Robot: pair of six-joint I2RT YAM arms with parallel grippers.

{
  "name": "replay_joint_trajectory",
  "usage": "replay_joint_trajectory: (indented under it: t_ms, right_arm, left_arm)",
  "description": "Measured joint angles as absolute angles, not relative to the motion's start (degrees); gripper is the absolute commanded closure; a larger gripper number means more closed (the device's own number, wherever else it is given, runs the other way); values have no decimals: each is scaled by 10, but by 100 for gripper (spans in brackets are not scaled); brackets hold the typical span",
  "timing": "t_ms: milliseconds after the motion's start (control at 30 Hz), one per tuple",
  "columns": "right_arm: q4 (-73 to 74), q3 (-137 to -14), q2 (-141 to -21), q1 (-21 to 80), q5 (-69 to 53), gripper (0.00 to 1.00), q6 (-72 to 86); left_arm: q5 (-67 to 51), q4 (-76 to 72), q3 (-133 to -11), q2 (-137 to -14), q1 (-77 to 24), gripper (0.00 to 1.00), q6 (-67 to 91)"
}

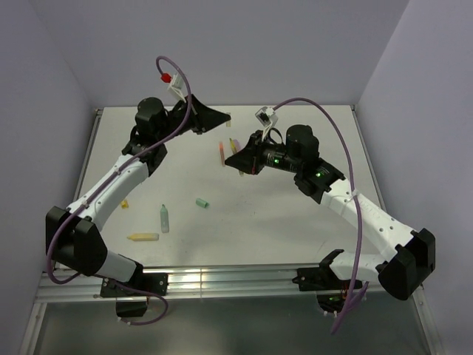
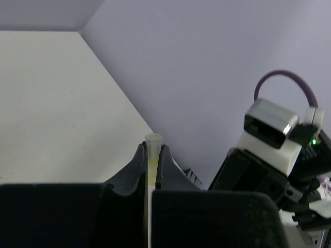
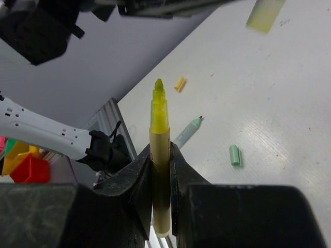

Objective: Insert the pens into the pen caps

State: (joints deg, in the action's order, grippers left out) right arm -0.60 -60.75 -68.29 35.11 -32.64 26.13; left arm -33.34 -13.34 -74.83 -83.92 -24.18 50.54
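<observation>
My right gripper (image 3: 160, 151) is shut on an olive-yellow pen (image 3: 159, 111), held upright between the jaws with its bright yellow tip bare. In the top view this gripper (image 1: 232, 160) hangs over the table's middle back. My left gripper (image 2: 151, 153) is shut on a pale yellowish pen cap (image 2: 153, 140), open end outward. It sits at the back of the table (image 1: 222, 118), a short way behind the right one. That cap (image 3: 265, 13) shows at the top right of the right wrist view, apart from the pen tip.
On the white table (image 1: 295, 214) lie a mint green pen (image 1: 164, 218), a green cap (image 1: 202, 203), a yellow pen (image 1: 143, 237), a small orange-yellow cap (image 1: 124, 204) and a pink-orange pen (image 1: 222, 153) beside the right gripper. Purple walls enclose three sides.
</observation>
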Motion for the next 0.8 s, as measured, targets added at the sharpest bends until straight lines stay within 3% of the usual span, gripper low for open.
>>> replay_joint_trajectory:
  t_ms: [167,433,800]
  right_arm:
    - [-18,-604,-683,351,-326,100,262]
    - [-35,-604,-689,351,-331,100,268]
    - [-35,-604,-693,351,-334,100,272]
  left_arm:
    - [-369,-220,-670,-812,-248,100,517]
    - [-394,-319,-644,-779,-252,100,537]
    - [-398,-340,-630,-778,-254,100,543]
